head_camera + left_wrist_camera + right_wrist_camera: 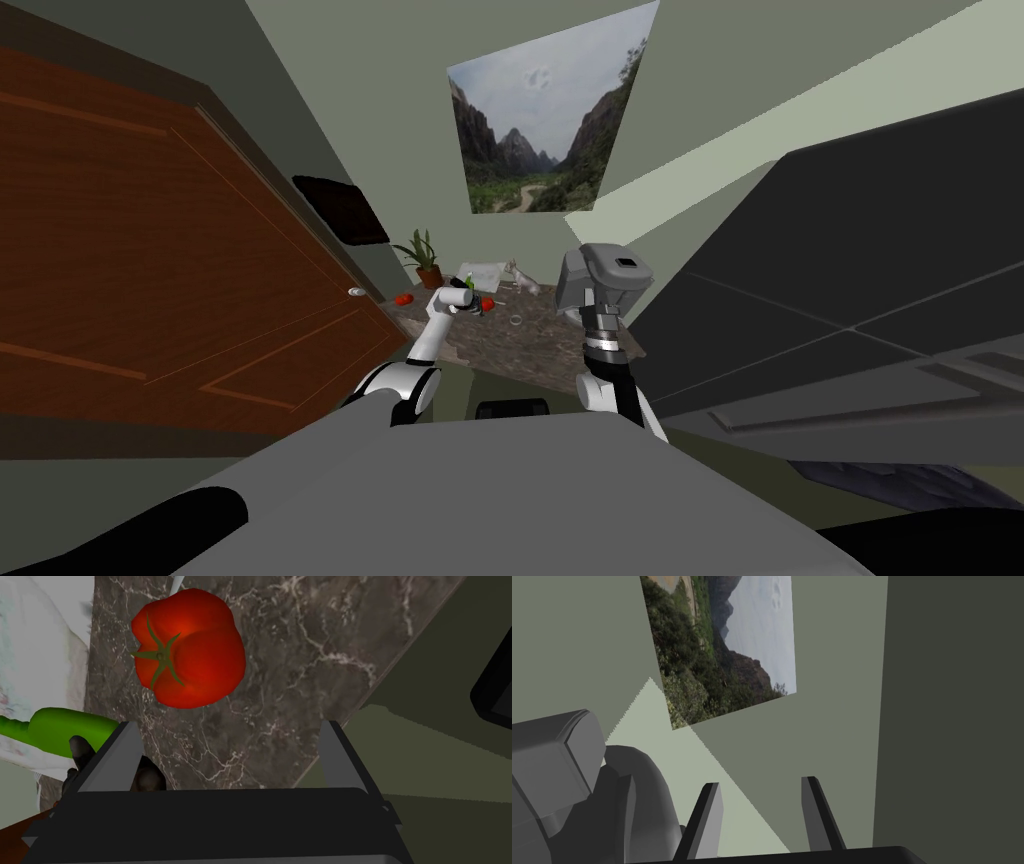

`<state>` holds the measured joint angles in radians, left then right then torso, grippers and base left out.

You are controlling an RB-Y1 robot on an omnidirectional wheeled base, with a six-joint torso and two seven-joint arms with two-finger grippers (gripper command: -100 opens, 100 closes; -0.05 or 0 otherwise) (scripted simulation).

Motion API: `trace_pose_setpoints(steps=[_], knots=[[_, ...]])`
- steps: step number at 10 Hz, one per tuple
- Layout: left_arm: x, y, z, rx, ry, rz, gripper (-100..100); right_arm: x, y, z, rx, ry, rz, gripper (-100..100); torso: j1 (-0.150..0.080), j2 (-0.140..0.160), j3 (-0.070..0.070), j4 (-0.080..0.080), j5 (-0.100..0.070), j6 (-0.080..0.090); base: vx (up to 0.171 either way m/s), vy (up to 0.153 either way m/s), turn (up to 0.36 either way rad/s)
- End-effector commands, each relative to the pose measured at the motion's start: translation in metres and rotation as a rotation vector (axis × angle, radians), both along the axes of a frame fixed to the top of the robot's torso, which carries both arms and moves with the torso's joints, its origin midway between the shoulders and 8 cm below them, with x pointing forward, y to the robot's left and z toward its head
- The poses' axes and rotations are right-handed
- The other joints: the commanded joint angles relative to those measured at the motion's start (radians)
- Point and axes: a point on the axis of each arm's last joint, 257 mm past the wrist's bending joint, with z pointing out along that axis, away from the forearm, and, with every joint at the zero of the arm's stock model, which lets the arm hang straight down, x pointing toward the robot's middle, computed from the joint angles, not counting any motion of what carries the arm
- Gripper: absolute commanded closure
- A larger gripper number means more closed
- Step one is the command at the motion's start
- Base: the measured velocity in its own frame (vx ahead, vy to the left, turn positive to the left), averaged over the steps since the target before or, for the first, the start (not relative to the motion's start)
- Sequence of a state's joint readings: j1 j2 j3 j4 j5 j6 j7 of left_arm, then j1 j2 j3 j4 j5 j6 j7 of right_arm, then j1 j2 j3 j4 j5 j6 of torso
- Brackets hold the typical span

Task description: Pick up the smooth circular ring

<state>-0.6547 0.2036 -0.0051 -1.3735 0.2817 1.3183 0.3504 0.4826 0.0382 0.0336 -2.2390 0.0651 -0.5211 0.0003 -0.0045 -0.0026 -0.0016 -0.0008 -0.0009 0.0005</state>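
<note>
Two blade fingers of the left claw [227, 726] stand spread wide above the dark marble tabletop [300, 651], with nothing gripped between them. A red tomato [187, 648] lies just ahead of the claw, roughly in line with the gap between its fingers, and a green bottle [65, 731] lies just beside one finger. The small pale ring [515, 320] rests on the tabletop to this claw's right, apart from it. The right claw [761, 782] is raised by the table's right edge, its fingers parted and empty.
</note>
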Motion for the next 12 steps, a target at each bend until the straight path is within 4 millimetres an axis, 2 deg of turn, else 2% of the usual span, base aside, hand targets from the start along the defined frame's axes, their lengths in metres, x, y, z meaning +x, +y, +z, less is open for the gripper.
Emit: trace_pose_setpoints(steps=[1,2,3,6,7,8,9,12], knots=[[-0.007,-0.004,-0.006,0.0,0.05,0.004,-100,0.0,0.0,0.0,0.0,0.0,0.0,0,0.0,0.0,0.0,0.0,0.0,0.0,0.05,-0.056,0.012],[-0.012,-0.014,-0.012,-0.007,0.101,0.009,-100,0.0,0.0,0.0,0.0,0.0,0.0,0,0.0,0.0,0.0,0.0,0.0,0.0,0.053,-0.059,0.019],[-0.015,-0.013,-0.014,-0.003,0.116,0.009,-100,0.0,0.0,0.0,0.0,0.0,0.0,0,0.0,-0.001,0.0,0.0,0.0,0.0,0.041,-0.062,0.007],[-0.033,-0.033,-0.028,-0.009,0.234,0.015,-100,0.0,0.0,0.0,0.0,0.0,0.0,0,0.0,0.0,0.0,0.0,0.0,0.0,0.055,-0.066,0.012],[-0.034,-0.033,-0.029,-0.007,0.241,0.015,-100,0.0,0.0,0.0,0.0,0.0,0.0,0,0.0,-0.001,0.0,0.0,0.0,0.0,0.044,-0.051,0.008],[-0.045,-0.043,-0.036,-0.007,0.3,0.016,-100,0.0,0.0,0.0,0.0,0.0,0.0,0,0.001,0.0,0.0,0.0,0.0,0.0,0.036,-0.058,0.007],[-0.045,-0.043,-0.036,-0.007,0.3,0.016,-100,0.0,0.0,0.0,0.0,0.0,0.0,0,0.0,0.001,0.0,0.0,0.0,0.0,0.032,-0.047,0.004],[-0.081,-0.08,-0.057,-0.007,0.458,0.004,-100,0.0,0.0,0.0,0.0,0.0,0.0,0,-0.001,-0.001,0.0,0.0,0.0,0.0,0.06,-0.071,0.005]])
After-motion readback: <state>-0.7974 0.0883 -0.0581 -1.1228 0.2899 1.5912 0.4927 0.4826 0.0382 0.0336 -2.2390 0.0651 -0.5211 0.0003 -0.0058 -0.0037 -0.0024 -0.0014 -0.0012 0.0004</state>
